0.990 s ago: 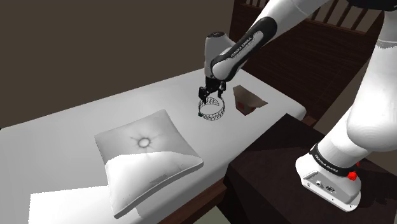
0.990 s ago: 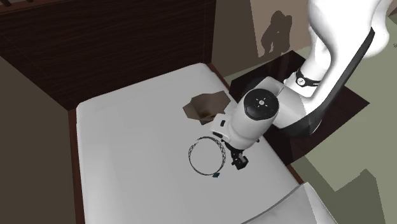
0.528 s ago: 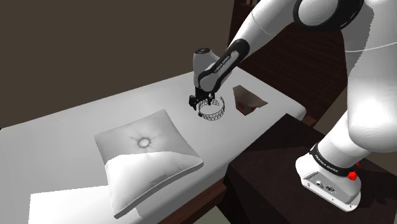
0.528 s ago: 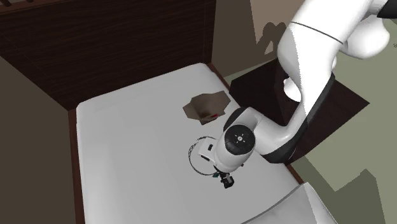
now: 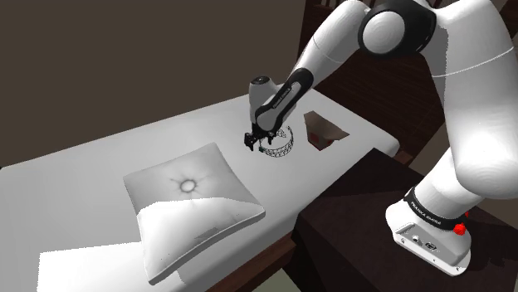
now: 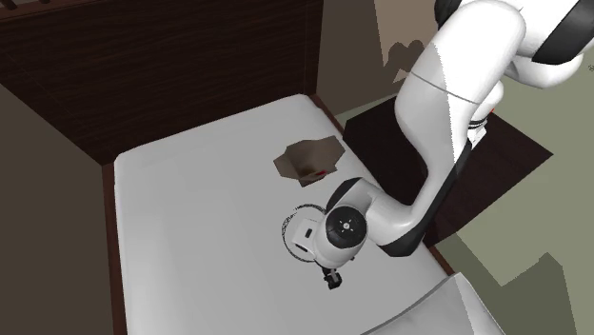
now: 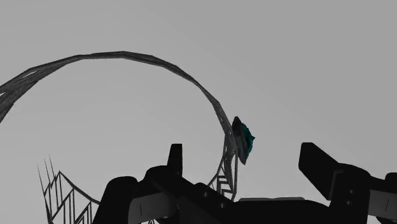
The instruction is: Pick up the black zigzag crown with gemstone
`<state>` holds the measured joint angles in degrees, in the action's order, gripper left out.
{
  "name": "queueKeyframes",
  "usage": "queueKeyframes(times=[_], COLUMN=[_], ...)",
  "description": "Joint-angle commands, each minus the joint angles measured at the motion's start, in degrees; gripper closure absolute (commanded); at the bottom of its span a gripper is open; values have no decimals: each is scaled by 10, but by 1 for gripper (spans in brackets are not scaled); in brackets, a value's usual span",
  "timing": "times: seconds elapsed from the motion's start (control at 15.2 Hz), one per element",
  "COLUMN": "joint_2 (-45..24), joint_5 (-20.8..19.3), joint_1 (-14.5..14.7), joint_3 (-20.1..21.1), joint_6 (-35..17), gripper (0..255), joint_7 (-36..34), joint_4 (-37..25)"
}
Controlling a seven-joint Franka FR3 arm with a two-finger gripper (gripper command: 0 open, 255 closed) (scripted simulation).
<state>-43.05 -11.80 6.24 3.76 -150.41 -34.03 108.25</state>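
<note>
A black zigzag wire crown [image 5: 280,144] lies on the white bed [image 5: 100,158]. In the wrist view its ring [image 7: 159,63] curves away from the hand, and a teal gemstone [image 7: 243,139] sits on the band. My gripper [image 5: 257,141] is down at the crown's rim, on the shoulder view's left side of it. It is open: the two fingers [image 7: 175,158] stand apart, with the gemstone part of the band between them and untouched. In the second exterior view the wrist covers most of the crown [image 6: 287,228], and the gripper [image 6: 331,279] points down beside it.
A white tufted pillow [image 5: 189,192] lies on the bed nearer the shoulder camera. A brown flat open box [image 5: 324,131] with something red in it rests close behind the crown. Dark wood panels [image 6: 190,67] border the bed. The dark stand [image 5: 373,240] is at the lower right.
The arm swung toward the shoulder view's left and lowered, bringing the gripper from above the crown down to its gemstone rim. The crown has stayed where it was.
</note>
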Motion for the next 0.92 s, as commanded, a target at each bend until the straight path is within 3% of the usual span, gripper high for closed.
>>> queueKeyframes(times=[0.0, 0.13, 0.2, 0.86], joint_2=[-15, -19, -18, -12], joint_5=[-1, -2, -2, -1], joint_1=[2, 2, 2, 1], joint_3=[-2, -2, -2, -1], joint_6=[-7, -9, -9, -5], gripper=[0, 0, 255, 255], joint_7=[-1, -2, -2, -1], joint_4=[-8, -10, -9, -7])
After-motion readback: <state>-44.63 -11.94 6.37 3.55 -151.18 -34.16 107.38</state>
